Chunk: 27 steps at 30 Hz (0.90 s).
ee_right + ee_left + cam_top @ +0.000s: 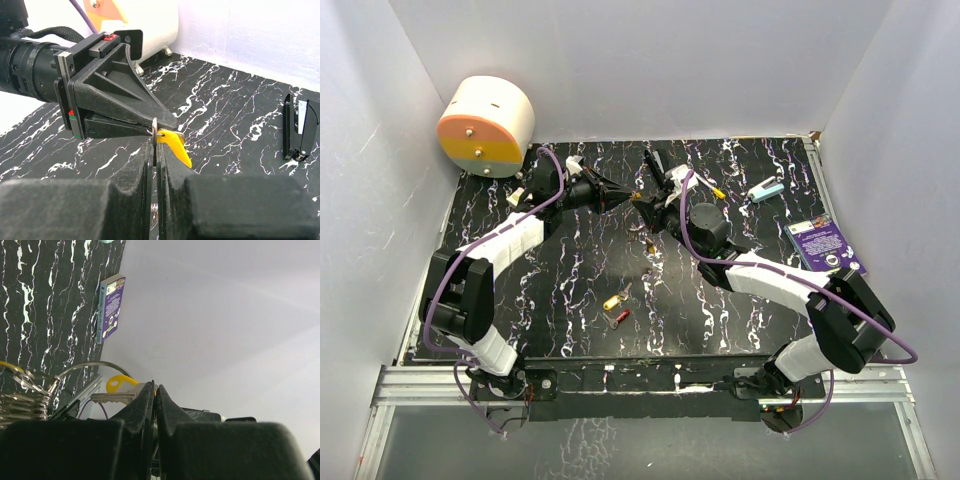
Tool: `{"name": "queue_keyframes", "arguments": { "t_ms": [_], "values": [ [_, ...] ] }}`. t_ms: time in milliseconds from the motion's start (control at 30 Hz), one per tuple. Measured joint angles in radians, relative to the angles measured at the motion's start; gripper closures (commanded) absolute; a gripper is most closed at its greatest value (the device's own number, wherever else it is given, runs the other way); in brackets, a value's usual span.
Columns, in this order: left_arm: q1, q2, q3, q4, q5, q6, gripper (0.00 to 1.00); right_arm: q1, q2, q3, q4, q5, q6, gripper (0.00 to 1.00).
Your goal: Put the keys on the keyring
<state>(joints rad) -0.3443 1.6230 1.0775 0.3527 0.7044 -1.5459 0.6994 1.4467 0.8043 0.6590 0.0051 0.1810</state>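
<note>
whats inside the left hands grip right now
The left hand is shut on a yellow-headed key; its head and part of the silver blade show beside the keyring. The pinched end is hidden between the fingers.

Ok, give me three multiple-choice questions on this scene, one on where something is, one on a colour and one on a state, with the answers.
1. On the table, the purple box lies: A) in the back left corner B) at the right edge C) between the arm bases.
2. The two loose keys lying together have heads that are: A) one yellow, one red B) both blue C) both black.
3. The left end effector is: A) wide open B) out of sight C) shut.

Answers: 1 B, the top view shows the box against the right edge. 2 A, one yellow head lies beside one red head. 3 C, its fingers are pressed together in the left wrist view.
</note>
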Motion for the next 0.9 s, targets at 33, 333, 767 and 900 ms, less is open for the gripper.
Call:
{"name": "queue_keyframes", "arguments": {
  "t_ms": [33, 333, 767, 900],
  "values": [
    [0.0, 0.0, 0.0, 0.0, 0.0, -0.002, 1.0, 0.0, 0.0, 0.0, 0.0, 0.0, 0.0, 0.92],
    [0.0, 0.0, 0.0, 0.012, -0.002, -0.015, 1.0, 0.0, 0.007, 0.0, 0.017, 0.004, 0.002, 0.92],
    [0.0, 0.0, 0.003, 0.016, -0.009, -0.026, 1.0, 0.0, 0.016, -0.002, 0.035, 0.012, 0.017, 0.92],
    [0.0, 0.0, 0.003, 0.018, -0.009, -0.026, 1.0, 0.0, 0.016, -0.008, 0.039, 0.015, 0.024, 0.92]
  ]
}}
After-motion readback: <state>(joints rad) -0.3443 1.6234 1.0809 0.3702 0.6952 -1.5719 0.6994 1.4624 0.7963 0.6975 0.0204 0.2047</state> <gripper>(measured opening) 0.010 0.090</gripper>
